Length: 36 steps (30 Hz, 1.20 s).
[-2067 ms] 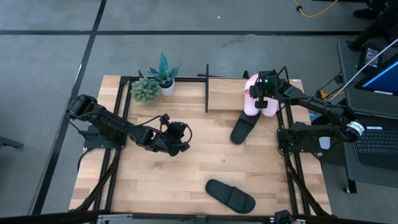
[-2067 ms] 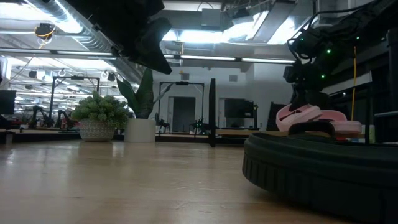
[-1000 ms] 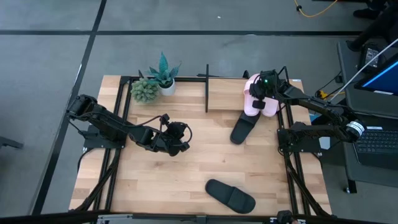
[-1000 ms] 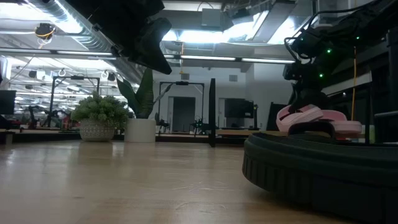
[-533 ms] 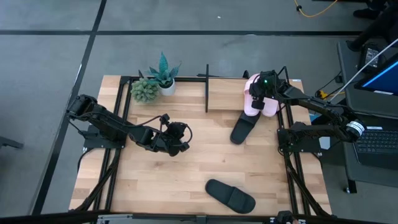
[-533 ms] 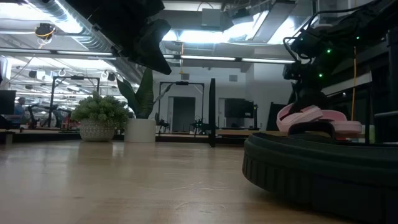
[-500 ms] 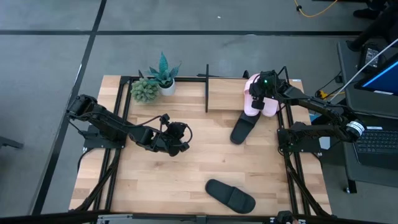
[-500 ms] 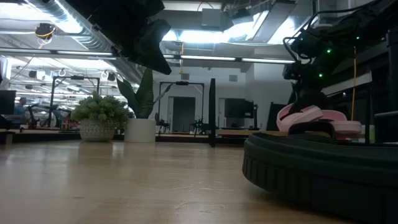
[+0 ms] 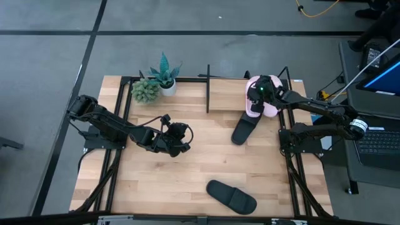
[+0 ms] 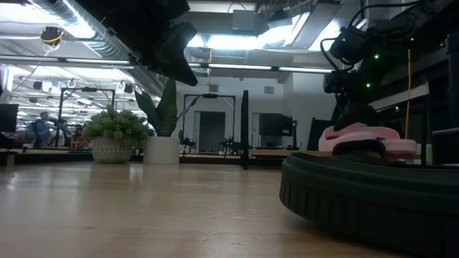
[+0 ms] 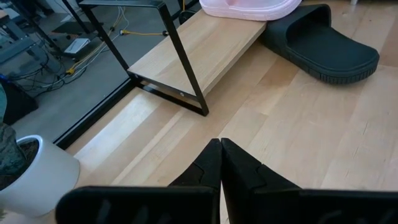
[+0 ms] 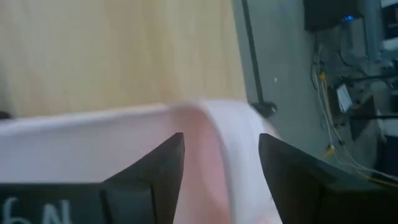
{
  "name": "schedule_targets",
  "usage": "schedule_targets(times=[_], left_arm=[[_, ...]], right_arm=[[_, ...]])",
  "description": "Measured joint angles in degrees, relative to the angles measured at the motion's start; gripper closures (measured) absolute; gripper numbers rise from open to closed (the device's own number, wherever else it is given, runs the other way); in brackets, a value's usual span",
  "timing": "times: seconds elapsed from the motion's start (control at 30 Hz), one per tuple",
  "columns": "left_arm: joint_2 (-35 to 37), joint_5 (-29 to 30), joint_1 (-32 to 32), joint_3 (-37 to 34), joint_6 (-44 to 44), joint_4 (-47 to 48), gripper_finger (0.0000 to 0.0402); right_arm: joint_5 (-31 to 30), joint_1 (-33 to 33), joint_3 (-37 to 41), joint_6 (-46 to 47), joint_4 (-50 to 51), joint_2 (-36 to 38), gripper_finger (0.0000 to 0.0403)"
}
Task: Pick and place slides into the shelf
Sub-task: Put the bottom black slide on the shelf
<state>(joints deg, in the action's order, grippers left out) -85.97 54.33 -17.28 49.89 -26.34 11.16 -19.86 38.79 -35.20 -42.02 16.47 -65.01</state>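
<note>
Pale pink slides [image 9: 267, 107] lie on the shelf's wood board [image 11: 205, 50] at the table's far right, and also show as pink slides [image 10: 366, 136] in the low view. My right gripper [image 12: 221, 168] hovers open right over them, its fingers on either side of a pink slide's [image 12: 205, 130] rim. One black slide [image 9: 244, 130] lies with its far end against the shelf's front edge. Another black slide [image 9: 232, 196] lies flat near the table's front edge. My left gripper [image 9: 178, 139] waits shut above the table's middle left, holding nothing. My right gripper's open fingers [image 12: 149, 180] stand on either side of the pink slide's curved rim [image 12: 211, 115], coming slanting down from the table's right. Whether they touch it, I cannot tell. The slide rests on the shelf board.
Two potted plants [image 9: 147, 90] [image 9: 165, 78] stand at the far left. The shelf's black upright rod [image 9: 208, 87] marks its left end, with bare board between it and the pink slides. Black arm frames run along both table sides.
My right gripper has swung a little toward the table's left, over the pink slides. In the low view the upper pink slide lies flatter than before. My left arm has kept still.
</note>
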Motion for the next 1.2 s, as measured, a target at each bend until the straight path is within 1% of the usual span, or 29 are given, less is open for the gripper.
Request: schedule_targets(times=[0.2, 0.3, 0.4, 0.57, 0.77, 0.83, 0.97, 1.1, 1.2], left_arm=[[0.0, -0.11, 0.0, 0.0, 0.01, 0.0, 0.0401], [0.0, -1.75, 0.0, 0.0, -0.01, -0.01, 0.0401], [0.0, -2.52, -0.02, 0.0, 0.01, -0.02, 0.0401], [0.0, -2.56, -0.02, 0.0, 0.01, -0.02, 0.0401], [0.0, -2.82, -0.02, 0.0, 0.01, -0.02, 0.0401], [0.0, -2.8, -0.02, 0.0, 0.01, -0.02, 0.0401], [0.0, -2.44, -0.02, 0.0, 0.11, -0.04, 0.0401], [0.0, -2.39, 0.0, 0.0, 0.43, -0.15, 0.0401], [0.0, -2.56, 0.0, 0.0, 0.6, -0.93, 0.0401]], right_arm=[[-1.03, -3.31, -0.25, 2.92, 0.61, 0.0, 0.0196], [-1.55, -4.5, -1.47, 3.95, 1.9, 0.0, 0.0196], [-1.54, -5.58, -3.69, 7.19, 3.59, 0.02, 0.0196], [-1.53, -7.81, -8.0, 10.1, 6.07, 0.02, 0.0196], [-1.43, -11.56, -12.87, 14.59, 10.02, 0.02, 0.02], [-0.53, -13.34, -14.73, 17.58, 12.74, 0.04, 0.0209], [3.43, -18.2, -19.14, 23.9, 18.2, 0.04, 0.0235], [3.52, -23.11, -24.61, 29.65, 22.96, 0.04, 0.0264], [2.98, -26.68, -28.65, 31.5, 26.02, 0.05, 0.0301]])
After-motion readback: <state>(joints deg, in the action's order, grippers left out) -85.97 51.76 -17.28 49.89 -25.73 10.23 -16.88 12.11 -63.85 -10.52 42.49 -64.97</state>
